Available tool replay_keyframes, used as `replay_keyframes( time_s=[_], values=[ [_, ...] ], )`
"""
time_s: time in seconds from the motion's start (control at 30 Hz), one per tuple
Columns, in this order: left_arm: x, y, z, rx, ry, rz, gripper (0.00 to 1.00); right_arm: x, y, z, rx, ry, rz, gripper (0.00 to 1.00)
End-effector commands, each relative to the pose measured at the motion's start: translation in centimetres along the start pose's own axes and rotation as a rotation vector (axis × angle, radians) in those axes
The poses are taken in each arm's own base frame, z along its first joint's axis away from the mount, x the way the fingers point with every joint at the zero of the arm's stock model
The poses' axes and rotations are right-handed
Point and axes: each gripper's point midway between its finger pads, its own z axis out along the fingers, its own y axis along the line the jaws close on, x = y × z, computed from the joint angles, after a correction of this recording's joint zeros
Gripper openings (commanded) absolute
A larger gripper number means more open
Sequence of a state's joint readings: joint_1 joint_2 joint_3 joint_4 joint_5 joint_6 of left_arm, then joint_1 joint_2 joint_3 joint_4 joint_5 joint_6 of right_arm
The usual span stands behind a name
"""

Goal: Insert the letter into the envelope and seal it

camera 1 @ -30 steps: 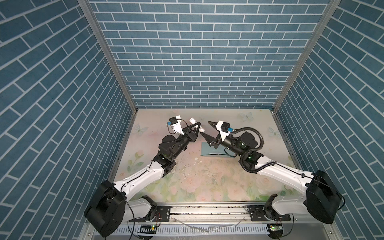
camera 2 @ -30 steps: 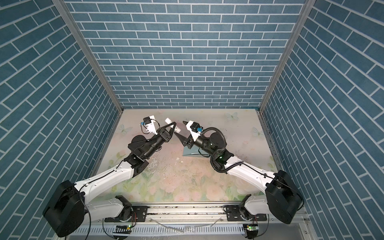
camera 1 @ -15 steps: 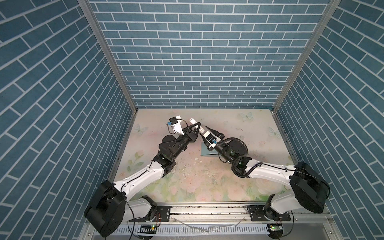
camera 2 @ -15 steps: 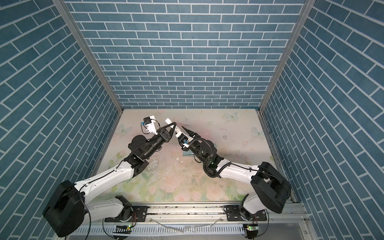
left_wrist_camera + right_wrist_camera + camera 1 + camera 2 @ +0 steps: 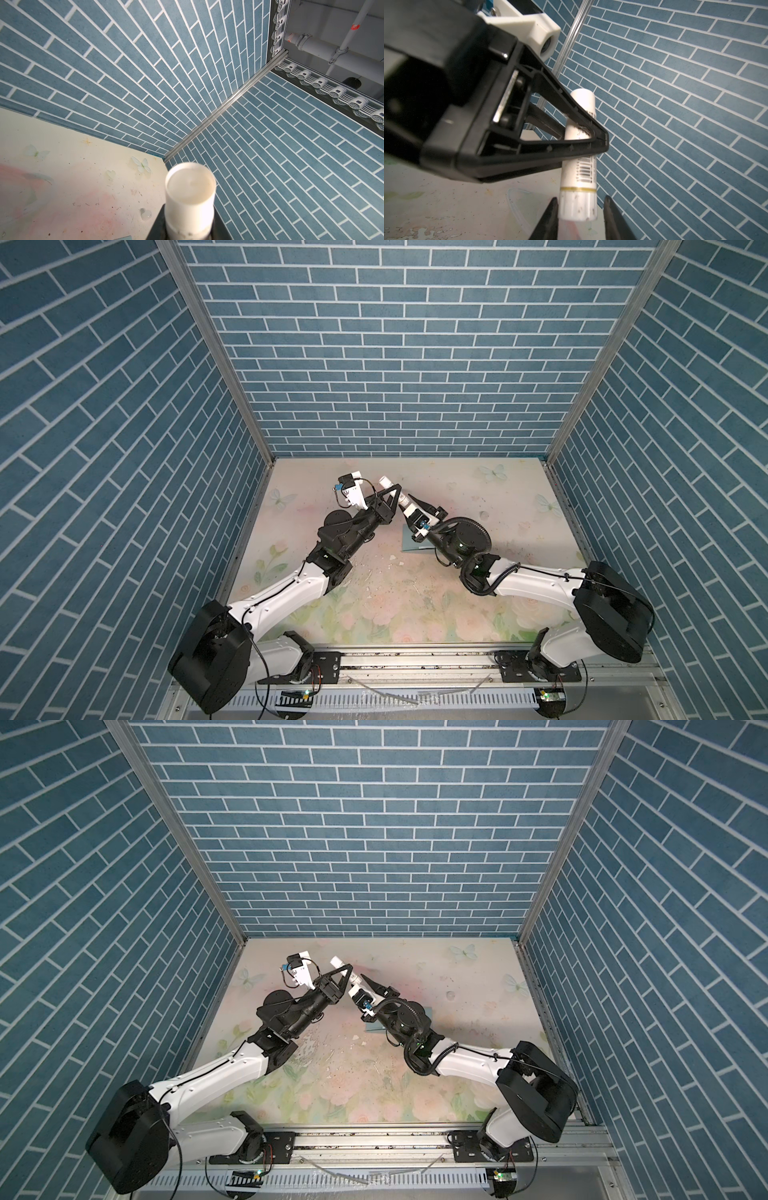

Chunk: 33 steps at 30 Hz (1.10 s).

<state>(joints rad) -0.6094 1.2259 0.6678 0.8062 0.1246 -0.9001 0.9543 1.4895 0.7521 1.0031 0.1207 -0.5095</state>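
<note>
We look down into a booth walled on three sides by blue brick-pattern panels (image 5: 374,364), with a pale floral table (image 5: 498,510) as its floor. Two arms meet above the back-middle of the table. The left gripper (image 5: 394,494) pinches a white glue stick (image 5: 383,481) across its barrel, a black finger pressed to each side. In the left wrist view the stick's flat end points toward a far corner post (image 5: 218,116).

The stick hangs tilted in the air, clear of the table, its cap (image 5: 577,205) toward the right gripper (image 5: 579,209). That gripper's fingers (image 5: 550,212) are spread either side of the cap, below a gold band (image 5: 578,189). One finger sits right at the cap's edge and the other leaves a thin gap, so nothing is clamped there.

The envelope (image 5: 410,541), teal, lies flat on the table under the right arm's wrist. In the top left view only its near left corner and two edges show, and the arm covers the rest. Open table stretches to its right and toward the front rail (image 5: 415,657). Pale flakes (image 5: 392,558) lie just left of the envelope. Both grippers are well apart from every wall.
</note>
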Motion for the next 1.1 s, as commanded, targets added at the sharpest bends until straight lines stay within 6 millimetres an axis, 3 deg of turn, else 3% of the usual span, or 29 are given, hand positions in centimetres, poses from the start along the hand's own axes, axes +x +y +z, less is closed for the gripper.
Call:
replay_keyframes(
  time_s=[0.0,0.3,0.43,0.87,1.07],
  values=[
    [0.5,0.1,0.1,0.005,0.014,0.003,0.0,-2.7,-1.5,0.7,0.056,-0.066,-0.026,0.3],
    [1.2,0.9,0.1,-0.016,0.035,0.003,0.0,-3.4,-0.8,0.8,0.019,-0.066,-0.02,0.06],
    [1.5,1.0,0.3,-0.013,0.046,0.008,0.0,-4.2,-1.2,0.6,-0.002,-0.074,0.076,0.0],
    [1.4,-1.6,0.4,0.112,0.061,0.121,0.0,-7.0,-6.9,-0.1,-0.482,-0.131,1.045,0.0],
    [1.5,-2.4,0.3,0.145,0.07,0.147,0.0,-7.0,-9.0,0.5,-0.61,-0.21,1.314,0.0]
  ],
)
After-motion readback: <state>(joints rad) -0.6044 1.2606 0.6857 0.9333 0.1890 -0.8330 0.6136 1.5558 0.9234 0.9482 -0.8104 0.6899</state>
